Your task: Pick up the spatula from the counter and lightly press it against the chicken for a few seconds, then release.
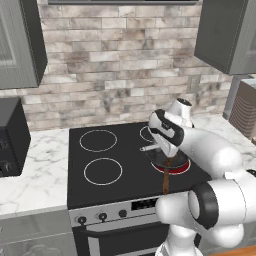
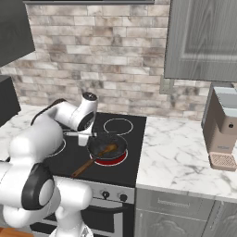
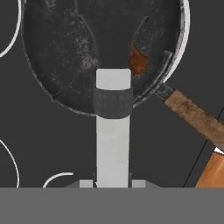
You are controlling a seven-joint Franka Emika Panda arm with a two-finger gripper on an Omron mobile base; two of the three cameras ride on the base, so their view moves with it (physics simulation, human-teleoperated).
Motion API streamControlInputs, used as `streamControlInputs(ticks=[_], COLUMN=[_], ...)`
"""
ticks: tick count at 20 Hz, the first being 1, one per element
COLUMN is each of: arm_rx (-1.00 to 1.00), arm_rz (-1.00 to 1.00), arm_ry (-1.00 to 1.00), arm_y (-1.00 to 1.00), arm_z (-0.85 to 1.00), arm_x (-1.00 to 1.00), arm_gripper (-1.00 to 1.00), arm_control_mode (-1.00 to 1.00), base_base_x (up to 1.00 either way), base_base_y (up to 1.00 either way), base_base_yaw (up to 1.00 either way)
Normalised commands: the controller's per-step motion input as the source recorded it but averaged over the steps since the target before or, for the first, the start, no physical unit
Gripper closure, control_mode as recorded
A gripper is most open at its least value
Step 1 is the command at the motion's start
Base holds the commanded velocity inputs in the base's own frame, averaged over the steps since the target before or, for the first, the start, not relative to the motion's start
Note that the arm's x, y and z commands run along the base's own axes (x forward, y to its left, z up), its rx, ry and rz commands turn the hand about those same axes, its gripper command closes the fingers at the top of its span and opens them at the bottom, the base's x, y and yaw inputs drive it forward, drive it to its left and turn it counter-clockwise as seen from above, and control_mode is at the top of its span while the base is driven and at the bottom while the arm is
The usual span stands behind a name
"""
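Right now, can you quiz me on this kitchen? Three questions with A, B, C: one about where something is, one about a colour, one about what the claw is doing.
1. Where does the pan sit? A) on the red-glowing burner B) on the marble counter C) inside the oven
2. What colour is the pan's handle? A) blue B) brown C) green
3. What is the claw doing? A) hanging open B) shut on the spatula C) gripping a kettle
Answers: 1 A, a red ring shows beneath the pan; 2 B, it looks like wood; 3 B, the spatula's pale shaft runs out from between its tips.
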Motion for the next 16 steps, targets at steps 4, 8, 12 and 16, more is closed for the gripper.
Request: streamControlInputs(ticks=[4,8,12,16], arm_rx=[0.0,0.0,0.0,0.0], arm_rz=[0.0,0.0,0.01,0.03], arm_ry=[-0.01,-0.1,-0.24,-0.28], arm_y=[0.0,0.0,0.0,0.0], arm_z=[0.68,0.27,0.25,0.34], arm_x=[-0.16,-0.31,-0.47,-0.49], arm_gripper=[1.0,1.0,1.0,1.0], arm_control_mode=[-1.0,-1.0,-1.0,-1.0], base_base_x=[0.0,0.0,0.0,0.0], base_base_y=[0.0,0.0,0.0,0.0], base_base_yaw=[0.0,0.0,0.0,0.0])
